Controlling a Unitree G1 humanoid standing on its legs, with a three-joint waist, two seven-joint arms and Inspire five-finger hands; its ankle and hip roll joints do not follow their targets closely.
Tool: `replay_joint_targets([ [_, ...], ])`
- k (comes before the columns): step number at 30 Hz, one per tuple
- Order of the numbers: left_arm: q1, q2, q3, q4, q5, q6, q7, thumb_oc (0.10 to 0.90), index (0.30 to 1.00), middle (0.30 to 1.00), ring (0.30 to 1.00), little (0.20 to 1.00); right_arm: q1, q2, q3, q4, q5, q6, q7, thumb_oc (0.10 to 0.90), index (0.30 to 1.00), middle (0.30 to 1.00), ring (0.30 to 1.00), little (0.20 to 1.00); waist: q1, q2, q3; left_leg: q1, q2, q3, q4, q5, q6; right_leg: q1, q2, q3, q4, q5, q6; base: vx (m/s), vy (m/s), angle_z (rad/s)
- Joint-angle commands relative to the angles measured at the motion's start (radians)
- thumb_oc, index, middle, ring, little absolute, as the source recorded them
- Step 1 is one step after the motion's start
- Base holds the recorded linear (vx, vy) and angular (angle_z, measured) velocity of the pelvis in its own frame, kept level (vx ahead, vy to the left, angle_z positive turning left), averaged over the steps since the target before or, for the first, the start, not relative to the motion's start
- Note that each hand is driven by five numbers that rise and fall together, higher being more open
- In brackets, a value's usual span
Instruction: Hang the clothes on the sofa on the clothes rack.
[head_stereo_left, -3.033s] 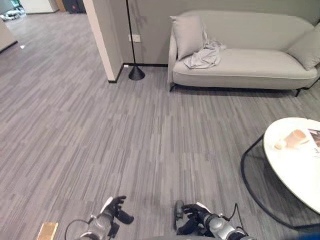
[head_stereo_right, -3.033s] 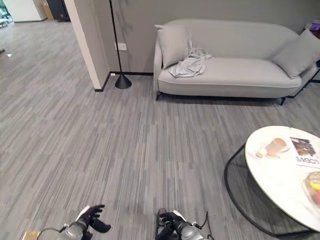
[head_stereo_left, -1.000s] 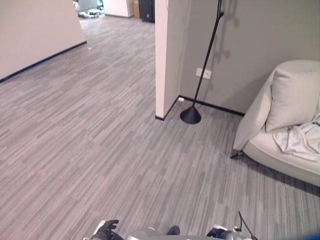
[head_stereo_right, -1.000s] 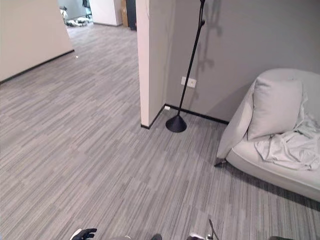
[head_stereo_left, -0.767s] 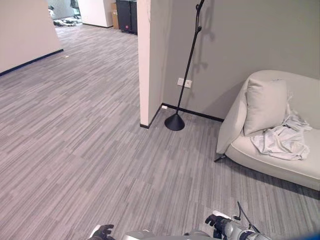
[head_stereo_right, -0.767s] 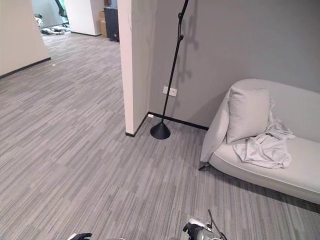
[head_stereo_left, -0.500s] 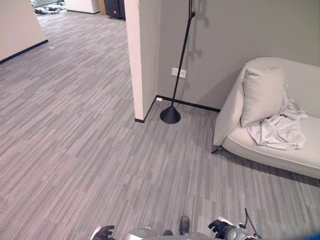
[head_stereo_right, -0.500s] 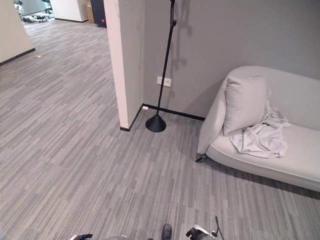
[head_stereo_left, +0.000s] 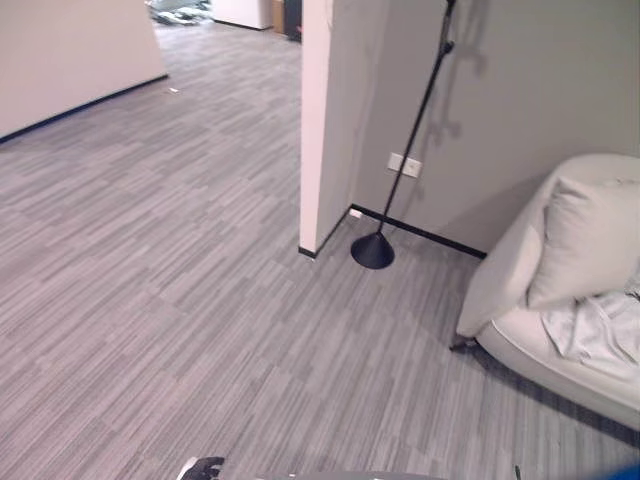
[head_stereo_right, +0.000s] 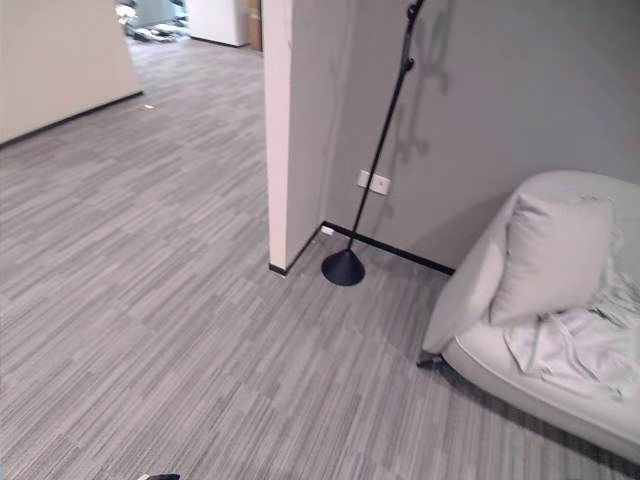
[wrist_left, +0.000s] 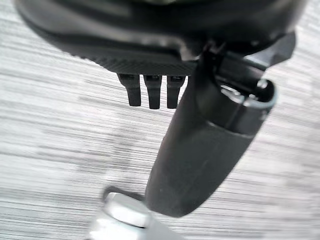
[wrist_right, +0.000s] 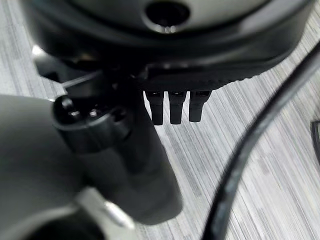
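The clothes (head_stereo_right: 585, 350), a crumpled light grey garment, lie on the pale grey sofa (head_stereo_right: 480, 290) at the far right, next to a cushion (head_stereo_right: 551, 258). The clothes rack (head_stereo_right: 380, 150), a thin black pole with small pegs on a cone base (head_stereo_right: 343, 268), stands against the grey wall to the left of the sofa. My left hand (head_stereo_left: 201, 467) hangs low at the bottom edge, far from both. In the left wrist view its fingers (wrist_left: 151, 91) point straight at the floor, holding nothing. My right hand (wrist_right: 125, 165) hangs over the floor too, fingers (wrist_right: 173, 107) straight and empty.
A white wall corner (head_stereo_left: 322, 120) juts out just left of the rack. Grey striped carpet (head_stereo_left: 180, 300) spreads from me to the sofa and rack. A wide passage (head_stereo_left: 120, 130) runs off to the far left past a pale wall.
The head camera has swung to the left, so sofa and rack now sit further right in the picture. The clothes, sofa and rack themselves have not moved.
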Motion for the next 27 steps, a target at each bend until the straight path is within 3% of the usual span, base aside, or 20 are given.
replay_joint_targets([
  [1, -0.080, 0.082, 0.054, -0.001, -0.033, -0.018, 0.039, 0.800, 0.900, 0.900, 0.900, 0.900, -0.092, -0.016, -0.001, -0.018, 0.033, -0.015, -0.015, 0.800, 0.900, 0.900, 0.900, 0.900, 0.015, -0.039, 0.089, -0.087, 0.321, 0.050, -0.177, 0.311, -0.031, 0.051, -0.146, 0.079, 0.030, -0.069, 0.155, 0.02, -0.354, 0.66],
  [3, -0.070, 0.078, 0.053, -0.002, -0.027, -0.012, 0.038, 0.800, 0.900, 0.900, 0.900, 0.900, -0.092, -0.030, -0.008, -0.012, 0.040, -0.015, -0.019, 0.800, 0.900, 0.900, 0.900, 0.900, 0.000, -0.051, 0.086, -0.106, 0.322, 0.105, -0.171, 0.331, -0.018, 0.072, -0.132, 0.081, 0.000, -0.061, 0.148, 0.15, -0.483, 0.81],
  [4, -0.062, 0.068, 0.040, -0.010, -0.021, -0.012, 0.020, 0.800, 0.900, 0.900, 0.900, 0.900, -0.094, -0.054, -0.005, 0.005, 0.043, -0.012, -0.017, 0.800, 0.900, 0.900, 0.900, 0.900, 0.006, -0.057, 0.076, -0.108, 0.242, 0.086, -0.165, 0.274, -0.002, 0.080, -0.117, 0.085, -0.050, -0.021, 0.150, 0.21, -0.413, 0.41],
  [5, -0.061, 0.067, 0.039, -0.010, -0.021, -0.012, 0.020, 0.800, 0.900, 0.900, 0.900, 0.900, -0.093, -0.055, -0.005, 0.005, 0.043, -0.012, -0.017, 0.800, 0.900, 0.900, 0.900, 0.900, 0.013, -0.058, 0.075, -0.117, 0.232, 0.093, -0.136, 0.257, 0.003, 0.091, -0.117, 0.090, -0.073, -0.008, 0.153, 0.27, -0.352, -0.23],
  [6, -0.058, 0.056, 0.024, -0.018, 0.003, -0.011, -0.003, 0.800, 0.900, 0.900, 0.900, 0.900, -0.093, -0.065, -0.002, 0.015, 0.043, -0.008, -0.010, 0.800, 0.900, 0.900, 0.900, 0.900, 0.042, -0.038, 0.048, -0.114, 0.097, 0.008, -0.146, 0.132, 0.030, 0.106, -0.096, 0.104, -0.139, 0.001, 0.160, 0.16, -0.105, -0.36],
  [7, -0.057, 0.056, 0.024, -0.019, 0.003, -0.011, -0.003, 0.800, 0.900, 0.900, 0.900, 0.900, -0.092, -0.065, -0.002, 0.014, 0.043, -0.008, -0.010, 0.800, 0.900, 0.900, 0.900, 0.900, 0.040, -0.037, 0.049, -0.117, 0.092, 0.007, -0.131, 0.123, 0.031, 0.113, -0.096, 0.101, -0.148, 0.004, 0.161, 0.29, -0.187, -0.35],
  [9, -0.042, 0.031, 0.010, -0.018, 0.033, -0.008, -0.024, 0.800, 0.900, 0.900, 0.900, 0.900, -0.101, -0.069, 0.017, 0.009, 0.027, -0.003, -0.009, 0.800, 0.900, 0.900, 0.900, 0.900, 0.063, 0.021, 0.023, -0.095, -0.039, 0.015, -0.160, 0.067, 0.074, 0.145, -0.058, 0.094, -0.180, -0.002, 0.184, 0.21, -0.064, -0.14],
  [10, -0.042, 0.031, 0.010, -0.018, 0.033, -0.008, -0.024, 0.800, 0.900, 0.900, 0.900, 0.900, -0.101, -0.069, 0.016, 0.009, 0.027, -0.003, -0.009, 0.800, 0.900, 0.900, 0.900, 0.900, 0.064, 0.021, 0.024, -0.095, -0.039, 0.016, -0.159, 0.066, 0.074, 0.145, -0.058, 0.096, -0.180, -0.002, 0.184, 0.08, 0.013, -0.22],
  [11, -0.046, 0.015, -0.006, -0.018, 0.062, 0.002, -0.042, 0.800, 0.900, 0.900, 0.900, 0.900, -0.119, -0.074, 0.028, 0.010, 0.001, 0.003, 0.008, 0.800, 0.900, 0.900, 0.900, 0.900, 0.083, 0.075, 0.036, -0.072, -0.042, 0.090, -0.199, 0.057, 0.105, 0.099, -0.021, 0.098, -0.098, -0.021, 0.195, 0.02, 0.014, -0.31],
  [12, -0.046, 0.015, -0.006, -0.018, 0.062, 0.002, -0.042, 0.800, 0.900, 0.900, 0.900, 0.900, -0.119, -0.074, 0.028, 0.010, 0.001, 0.003, 0.008, 0.800, 0.900, 0.900, 0.900, 0.900, 0.085, 0.075, 0.037, -0.072, -0.042, 0.093, -0.200, 0.057, 0.105, 0.097, -0.021, 0.101, -0.096, -0.021, 0.195, 0.14, 0.013, -1.12],
  [13, -0.031, 0.025, 0.006, -0.017, 0.044, -0.002, -0.038, 0.800, 0.900, 0.900, 0.900, 0.900, -0.134, -0.056, 0.041, -0.015, -0.017, -0.005, -0.008, 0.800, 0.900, 0.900, 0.900, 0.900, 0.129, 0.091, 0.063, -0.091, -0.059, 0.127, -0.110, 0.011, 0.138, 0.058, -0.077, 0.009, 0.102, -0.031, 0.229, 0.18, -0.001, -1.52],
  [14, -0.025, 0.029, 0.010, -0.012, 0.043, -0.004, -0.037, 0.800, 0.900, 0.900, 0.900, 0.900, -0.123, -0.041, 0.050, -0.025, -0.027, -0.006, -0.004, 0.800, 0.900, 0.900, 0.900, 0.900, 0.118, 0.086, 0.080, -0.079, -0.070, 0.122, -0.083, -0.004, 0.155, 0.027, -0.120, -0.013, 0.212, -0.012, 0.253, 0.18, -0.001, -1.41],
  [15, -0.026, 0.029, 0.010, -0.012, 0.043, -0.004, -0.037, 0.800, 0.900, 0.900, 0.900, 0.900, -0.123, -0.041, 0.050, -0.025, -0.027, -0.006, -0.004, 0.800, 0.900, 0.900, 0.900, 0.900, 0.117, 0.084, 0.080, -0.080, -0.072, 0.122, -0.082, -0.004, 0.155, 0.025, -0.122, -0.012, 0.216, -0.014, 0.254, 0.14, -0.040, -1.09],
  [16, -0.021, 0.046, 0.028, -0.006, 0.046, 0.000, -0.023, 0.800, 0.900, 0.900, 0.900, 0.900, -0.108, -0.026, 0.061, -0.046, -0.045, -0.010, -0.007, 0.800, 0.900, 0.900, 0.900, 0.900, 0.115, 0.081, 0.096, -0.063, -0.060, 0.131, -0.069, -0.021, 0.166, -0.010, -0.185, -0.035, 0.275, 0.043, 0.274, 0.11, -0.083, -0.48],
  [18, -0.023, 0.058, 0.041, -0.018, 0.043, -0.002, -0.010, 0.800, 0.900, 0.900, 0.900, 0.900, -0.097, -0.013, 0.073, -0.046, -0.053, -0.007, -0.015, 0.800, 0.900, 0.900, 0.900, 0.900, 0.125, 0.084, 0.094, -0.060, -0.044, 0.127, -0.070, -0.022, 0.161, -0.015, -0.185, -0.017, 0.213, 0.045, 0.257, 0.08, -0.145, -0.72],
  [20, -0.032, 0.084, 0.062, -0.058, 0.037, -0.026, 0.041, 0.800, 0.900, 0.900, 0.900, 0.900, -0.091, -0.010, 0.077, -0.051, -0.045, -0.005, -0.026, 0.800, 0.900, 0.900, 0.900, 0.900, 0.159, 0.071, 0.091, -0.061, 0.001, 0.097, -0.081, -0.015, 0.134, 0.020, -0.153, 0.068, -0.078, 0.071, 0.222, 0.05, -0.257, -0.71],
  [21, -0.032, 0.084, 0.061, -0.058, 0.037, -0.026, 0.041, 0.800, 0.900, 0.900, 0.900, 0.900, -0.091, -0.010, 0.076, -0.051, -0.045, -0.005, -0.026, 0.800, 0.900, 0.900, 0.900, 0.900, 0.161, 0.072, 0.089, -0.064, 0.002, 0.099, -0.080, -0.014, 0.134, 0.024, -0.150, 0.068, -0.093, 0.081, 0.222, 0.02, -0.197, -0.35],
  [23, -0.051, 0.091, 0.049, -0.067, 0.029, -0.049, 0.073, 0.800, 0.900, 0.900, 0.900, 0.900, -0.100, -0.020, 0.070, -0.052, -0.028, 0.003, -0.043, 0.800, 0.900, 0.900, 0.900, 0.900, 0.177, 0.065, 0.093, -0.087, 0.024, 0.079, -0.049, -0.022, 0.112, 0.041, -0.197, 0.123, -0.270, 0.173, 0.227, 0.03, -0.271, -0.25],
  [26, -0.055, 0.096, 0.053, -0.062, 0.015, -0.052, 0.085, 0.800, 0.900, 0.900, 0.900, 0.900, -0.088, -0.019, 0.053, -0.054, -0.013, 0.006, -0.049, 0.800, 0.900, 0.900, 0.900, 0.900, 0.176, 0.059, 0.091, -0.079, 0.048, 0.049, -0.055, -0.010, 0.093, 0.046, -0.245, 0.135, -0.300, 0.224, 0.229, 0.10, -0.436, 0.02],
  [27, -0.059, 0.106, 0.074, -0.053, -0.009, -0.054, 0.094, 0.800, 0.900, 0.900, 0.900, 0.900, -0.075, -0.023, 0.036, -0.059, -0.003, 0.005, -0.050, 0.800, 0.900, 0.900, 0.900, 0.900, 0.170, 0.052, 0.084, -0.053, 0.095, 0.035, -0.083, 0.000, 0.070, 0.058, -0.281, 0.122, -0.300, 0.243, 0.241, 0.20, -0.592, 0.38],
])
